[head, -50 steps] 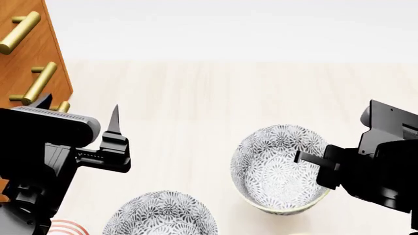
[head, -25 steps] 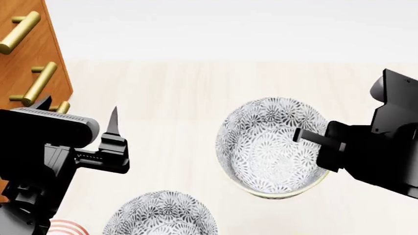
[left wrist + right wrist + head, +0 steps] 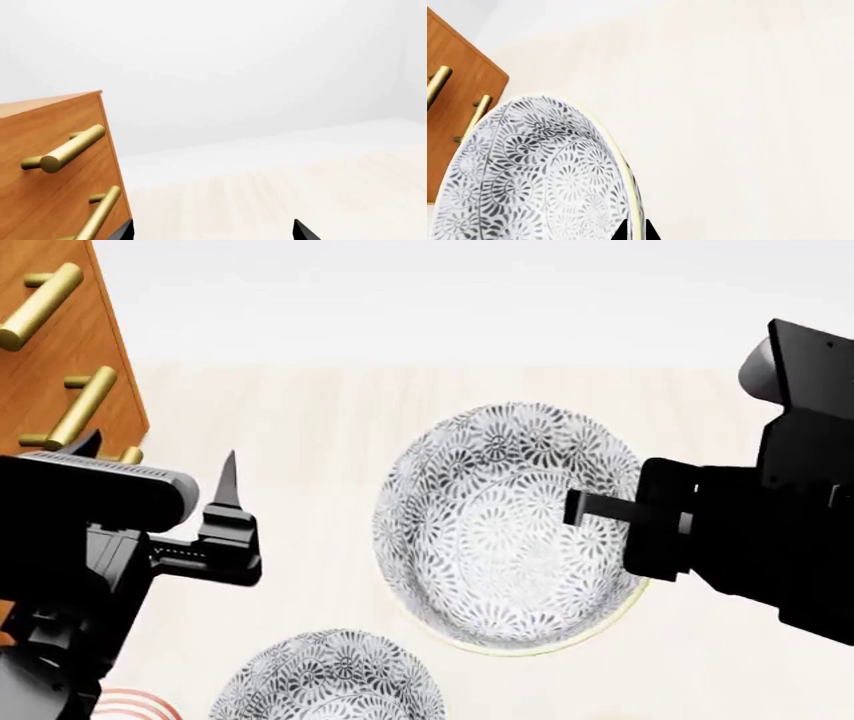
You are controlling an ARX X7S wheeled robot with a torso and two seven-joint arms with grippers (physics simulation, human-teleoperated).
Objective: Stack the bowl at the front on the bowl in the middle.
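Presently listed. Item one: patterned bowl [image 3: 501, 525], grey floral print inside, pale cream rim, pinched at its right rim by the right gripper [image 3: 587, 508] and held tilted above the light wooden tabletop [image 3: 334, 430]. Item two: second patterned bowl [image 3: 327, 680], same print, near the front edge of the head view, partly cropped, apart from the first. Item three: left gripper [image 3: 220, 515], fingers spread, holding nothing, beside the wooden drawer unit [image 3: 60, 370] with brass bar handles [image 3: 80, 405]. Item four: red-ringed object [image 3: 134, 705], mostly cropped. No writing, brand or label legible anywhere.
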